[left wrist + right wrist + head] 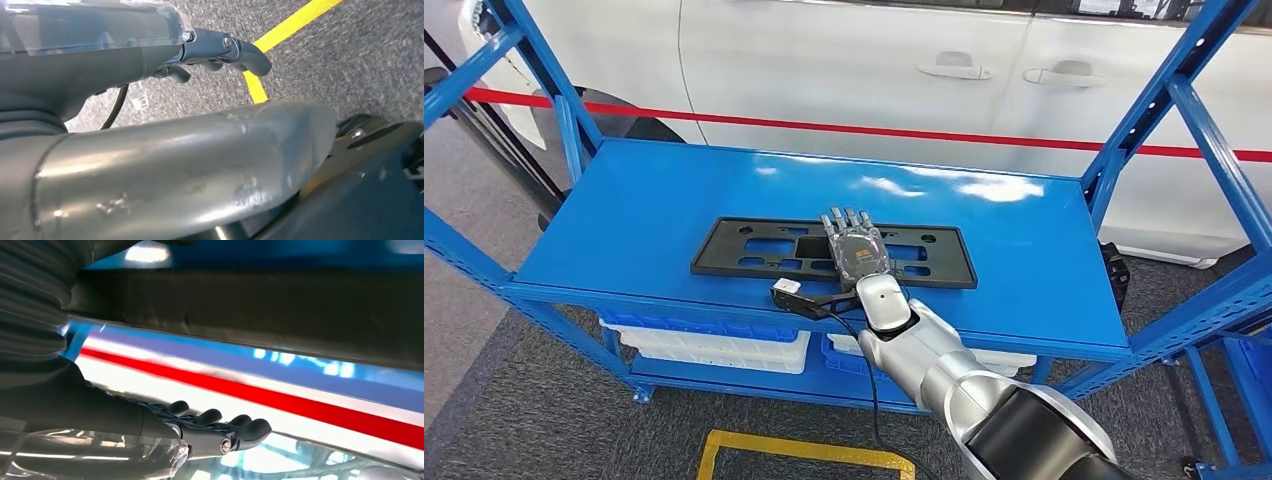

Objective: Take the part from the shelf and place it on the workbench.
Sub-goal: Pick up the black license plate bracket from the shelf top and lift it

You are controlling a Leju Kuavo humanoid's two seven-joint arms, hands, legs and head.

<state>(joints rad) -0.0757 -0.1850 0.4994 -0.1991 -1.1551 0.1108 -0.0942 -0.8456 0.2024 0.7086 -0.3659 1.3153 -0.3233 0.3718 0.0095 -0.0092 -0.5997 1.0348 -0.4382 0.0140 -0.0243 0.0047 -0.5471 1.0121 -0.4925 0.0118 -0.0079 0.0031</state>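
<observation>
Your right hand (856, 247) lay flat over the part (724, 249) on the shelf (644, 200), fingers (849, 217) straight, gripping nothing.

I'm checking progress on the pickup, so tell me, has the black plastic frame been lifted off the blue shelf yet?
No, the black frame lies flat on the blue shelf, with the right hand stretched out over its middle.

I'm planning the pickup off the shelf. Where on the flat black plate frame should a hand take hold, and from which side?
Probably its near long edge, approached from the robot's side. The black plate frame lies flat on the blue shelf, so its top offers no purchase, while that edge faces the robot. The right hand is over its middle with fingers extended, a balanced spot on so long a part.
</observation>
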